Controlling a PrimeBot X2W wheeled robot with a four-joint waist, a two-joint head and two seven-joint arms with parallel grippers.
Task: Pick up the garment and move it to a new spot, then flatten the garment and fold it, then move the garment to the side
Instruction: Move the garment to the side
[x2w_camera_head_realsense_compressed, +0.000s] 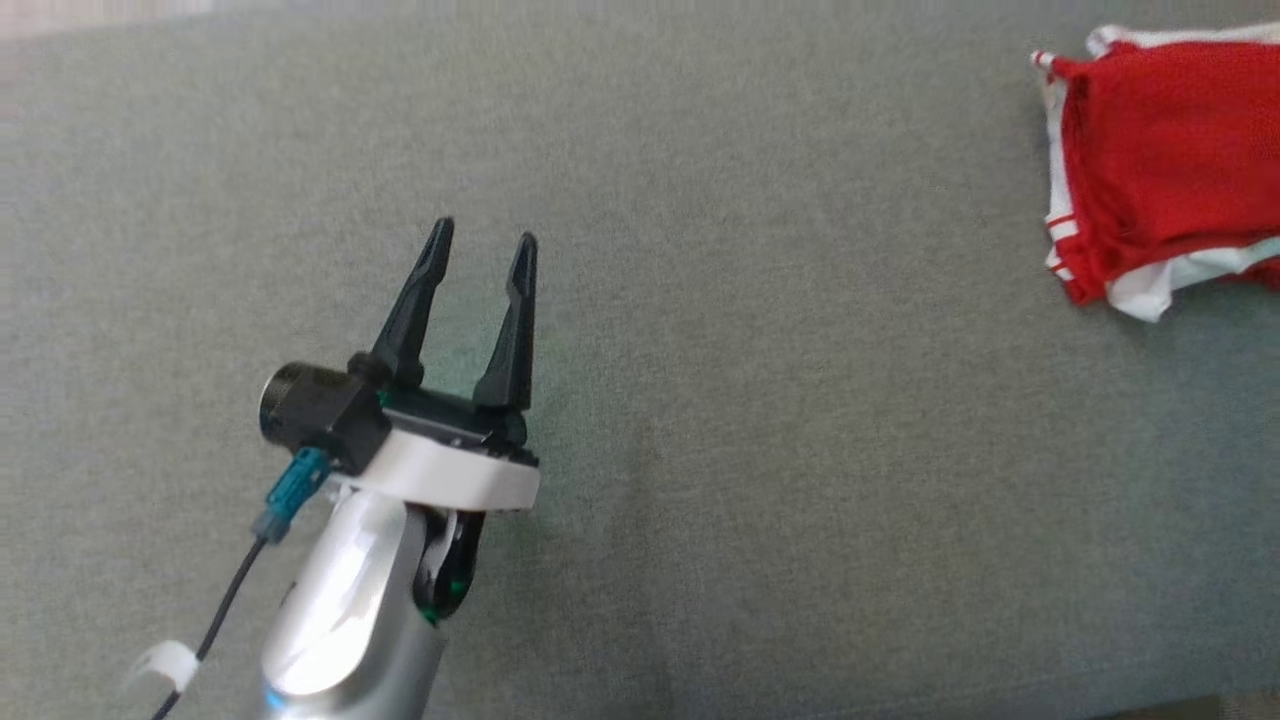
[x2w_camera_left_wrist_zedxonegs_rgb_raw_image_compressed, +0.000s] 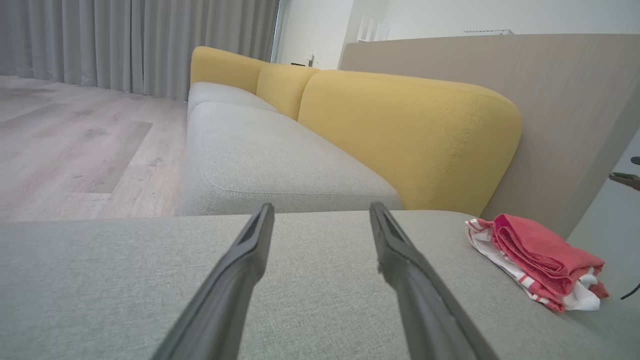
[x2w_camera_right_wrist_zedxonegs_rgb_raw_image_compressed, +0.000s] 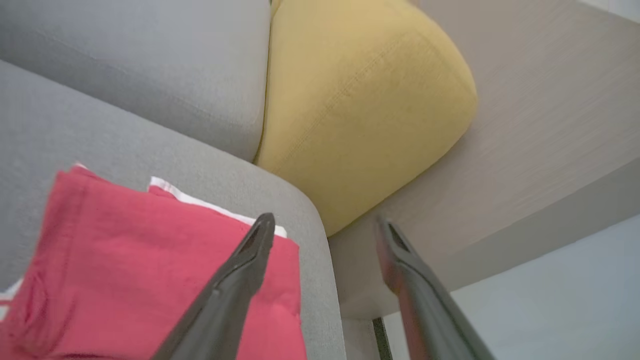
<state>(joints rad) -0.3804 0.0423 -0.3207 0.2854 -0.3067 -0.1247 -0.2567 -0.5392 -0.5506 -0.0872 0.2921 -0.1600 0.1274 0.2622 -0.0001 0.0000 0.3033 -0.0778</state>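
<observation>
On the grey fabric seat cushion (x2w_camera_head_realsense_compressed: 800, 450), the red-and-white knit garment (x2w_camera_head_realsense_compressed: 1160, 170) lies folded in a thick, slightly rumpled stack; my left gripper (x2w_camera_head_realsense_compressed: 484, 233) and right gripper (x2w_camera_right_wrist_zedxonegs_rgb_raw_image_compressed: 324, 220) both gape, empty.

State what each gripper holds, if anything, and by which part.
Nothing is held. Left gripper and right gripper both stand open; the garment lies free on the sofa seat.
</observation>
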